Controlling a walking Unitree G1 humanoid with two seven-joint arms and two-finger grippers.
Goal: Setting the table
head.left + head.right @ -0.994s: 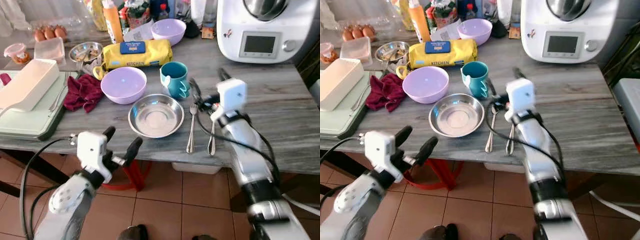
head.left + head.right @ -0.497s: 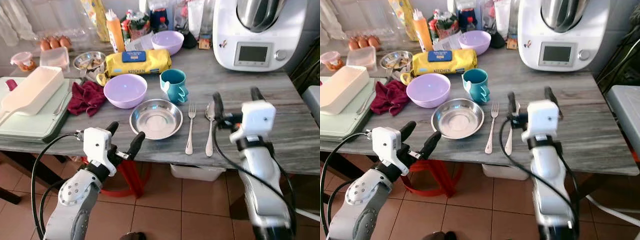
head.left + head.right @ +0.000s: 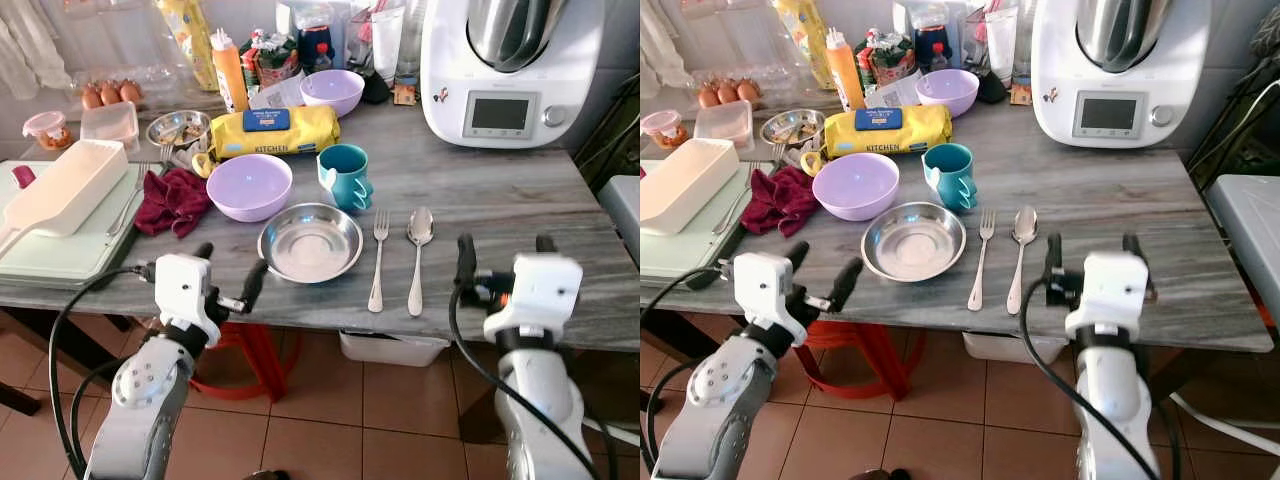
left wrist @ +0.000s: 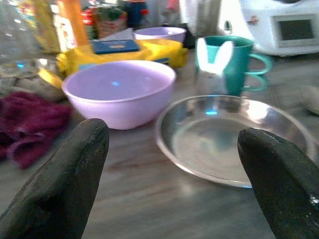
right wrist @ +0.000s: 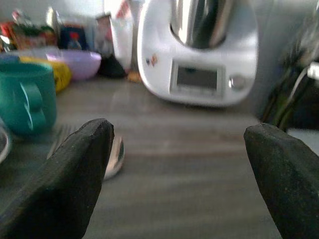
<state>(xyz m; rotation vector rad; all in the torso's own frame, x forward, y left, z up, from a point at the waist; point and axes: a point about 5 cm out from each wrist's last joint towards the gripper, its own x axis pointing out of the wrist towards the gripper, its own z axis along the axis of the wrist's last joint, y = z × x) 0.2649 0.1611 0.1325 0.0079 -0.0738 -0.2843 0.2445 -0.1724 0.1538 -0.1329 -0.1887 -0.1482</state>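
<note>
Both claws, left (image 3: 227, 273) and right (image 3: 500, 262), gape empty at the table (image 3: 520, 210) edge; fork (image 3: 377, 259) and spoon (image 3: 417, 254) lie beside the bowl (image 3: 310, 242)

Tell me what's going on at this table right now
A humanoid robot stands at the near edge of a grey table, setting a place. A steel bowl sits with a fork and a spoon laid side by side to its right, and a teal mug behind it. Both hands are open and empty: the left hand left of the bowl, the right hand right of the spoon.

"KITCHEN", seemingly, on the yellow pack (image 3: 272, 131)
</note>
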